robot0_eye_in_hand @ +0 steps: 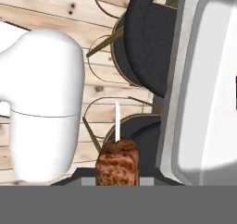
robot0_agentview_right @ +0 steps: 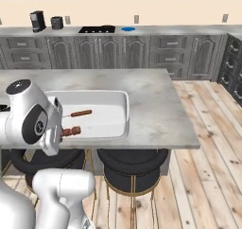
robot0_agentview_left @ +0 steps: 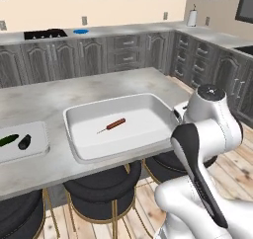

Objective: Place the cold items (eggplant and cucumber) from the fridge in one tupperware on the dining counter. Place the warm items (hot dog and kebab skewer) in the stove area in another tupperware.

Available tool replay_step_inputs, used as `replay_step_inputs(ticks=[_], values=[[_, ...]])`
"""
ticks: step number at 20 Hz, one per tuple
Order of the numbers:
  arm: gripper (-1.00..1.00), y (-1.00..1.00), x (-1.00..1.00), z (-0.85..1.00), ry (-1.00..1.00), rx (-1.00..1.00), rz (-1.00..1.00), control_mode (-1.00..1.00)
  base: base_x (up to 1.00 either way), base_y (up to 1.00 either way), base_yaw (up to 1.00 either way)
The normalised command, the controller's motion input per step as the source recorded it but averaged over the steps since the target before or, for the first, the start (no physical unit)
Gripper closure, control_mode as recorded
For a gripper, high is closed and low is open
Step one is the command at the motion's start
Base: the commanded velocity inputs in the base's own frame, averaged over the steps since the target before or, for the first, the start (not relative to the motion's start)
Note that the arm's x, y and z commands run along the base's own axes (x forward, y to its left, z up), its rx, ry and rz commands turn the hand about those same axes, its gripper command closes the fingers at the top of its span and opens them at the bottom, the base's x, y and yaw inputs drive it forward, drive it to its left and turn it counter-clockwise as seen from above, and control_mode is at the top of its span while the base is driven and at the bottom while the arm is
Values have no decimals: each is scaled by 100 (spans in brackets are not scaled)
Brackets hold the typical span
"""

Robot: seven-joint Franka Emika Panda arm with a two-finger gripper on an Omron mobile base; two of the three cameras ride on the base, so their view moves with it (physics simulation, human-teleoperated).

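Gripper (robot0_eye_in_hand: 118, 181): clenched on the kebab skewer (robot0_eye_in_hand: 117, 160), held off the counter's near edge, above the stools (robot0_eye_in_hand: 148, 38).
Hot dog (robot0_agentview_left: 114, 125): lying mid-floor in the large tupperware (robot0_agentview_left: 148, 102).
Cucumber (robot0_agentview_left: 8, 139) and eggplant (robot0_agentview_left: 24, 142): together in the small tupperware (robot0_agentview_left: 42, 129) at the counter's left.

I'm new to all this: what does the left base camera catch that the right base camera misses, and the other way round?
Left base view's extras: a small tupperware holding the cucumber and eggplant, and a paper towel roll in the far corner.
Right base view's extras: the kebab beside the arm at the tray's near edge, and a coffee machine on the back counter.
Shared: the big tupperware with the hot dog in it, the dining counter, the stove and the stools.
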Motion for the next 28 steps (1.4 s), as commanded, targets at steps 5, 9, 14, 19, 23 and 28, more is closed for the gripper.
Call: replay_step_inputs(ticks=[5,9,14,19,23,28], values=[[100,0,67,79,5,0,0,-100,0,0,0],[100,5,86,63,3,0,3,-100,0,0,0],[100,42,100,-23,2,0,0,-100,0,0,0],[100,4,93,-87,-9,0,3,-100,0,0,0],[100,0,71,-100,-17,0,9,-100,0,0,0],[100,0,53,-93,-17,0,9,-100,0,0,0]])
